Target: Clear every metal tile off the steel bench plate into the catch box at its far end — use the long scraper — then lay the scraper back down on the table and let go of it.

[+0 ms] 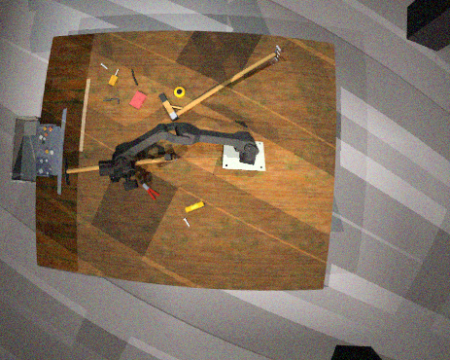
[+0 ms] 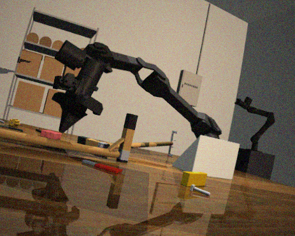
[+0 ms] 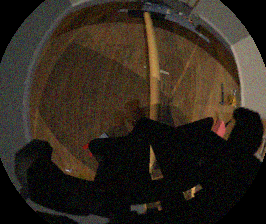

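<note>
The long scraper (image 1: 84,170) (image 2: 85,149) (image 3: 153,65) lies on the table, its wooden handle running towards the plate. Its dark blade (image 1: 67,175) is at the near side of a long grey bar (image 1: 59,184), and its block-like grip (image 2: 127,138) stands upright at the other end. The steel bench plate (image 1: 56,166) holds several small silver, yellow and orange tiles (image 1: 46,152). The catch box (image 1: 23,162) is beyond it at the far left; its inside is unclear. My gripper (image 2: 62,131) is shut and empty, above the handle, fingers pointing down; the arm hides the fingertips in the top view.
A rake-headed tool (image 1: 227,84) lies diagonally behind the arm. Red-handled pliers (image 1: 152,192) (image 2: 107,168) lie beside the scraper. A yellow block (image 1: 194,206) (image 2: 194,178), a pink block (image 1: 138,99), yellow tape (image 1: 179,91) and a pale strip (image 1: 85,116) lie around.
</note>
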Controlling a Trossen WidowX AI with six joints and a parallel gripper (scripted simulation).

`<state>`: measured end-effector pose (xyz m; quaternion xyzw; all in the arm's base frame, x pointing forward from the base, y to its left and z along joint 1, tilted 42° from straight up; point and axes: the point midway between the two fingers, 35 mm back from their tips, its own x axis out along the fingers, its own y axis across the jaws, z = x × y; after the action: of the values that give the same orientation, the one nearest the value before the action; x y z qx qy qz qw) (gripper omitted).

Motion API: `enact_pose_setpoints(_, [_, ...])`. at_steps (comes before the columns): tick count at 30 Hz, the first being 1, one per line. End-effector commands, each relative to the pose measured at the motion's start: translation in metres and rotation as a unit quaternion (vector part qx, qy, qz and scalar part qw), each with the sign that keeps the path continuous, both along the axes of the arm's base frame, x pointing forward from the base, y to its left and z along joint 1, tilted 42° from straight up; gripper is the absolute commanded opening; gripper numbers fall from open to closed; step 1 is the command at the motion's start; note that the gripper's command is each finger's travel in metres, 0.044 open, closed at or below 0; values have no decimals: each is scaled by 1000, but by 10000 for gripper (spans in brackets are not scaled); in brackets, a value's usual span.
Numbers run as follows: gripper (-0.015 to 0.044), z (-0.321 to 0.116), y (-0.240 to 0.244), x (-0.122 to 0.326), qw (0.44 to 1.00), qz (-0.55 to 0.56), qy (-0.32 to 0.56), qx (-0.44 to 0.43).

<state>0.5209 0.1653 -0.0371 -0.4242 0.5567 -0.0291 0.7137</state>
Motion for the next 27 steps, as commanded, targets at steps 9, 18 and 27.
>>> enact_pose_setpoints(9, [0, 0, 0, 0, 1000, 0, 0, 0])
enact_pose_setpoints(18, [158, 15, 16, -3, 1000, 18, -21, -2])
enact_pose_setpoints(27, [394, 46, 46, -14, 997, 51, -63, -4])
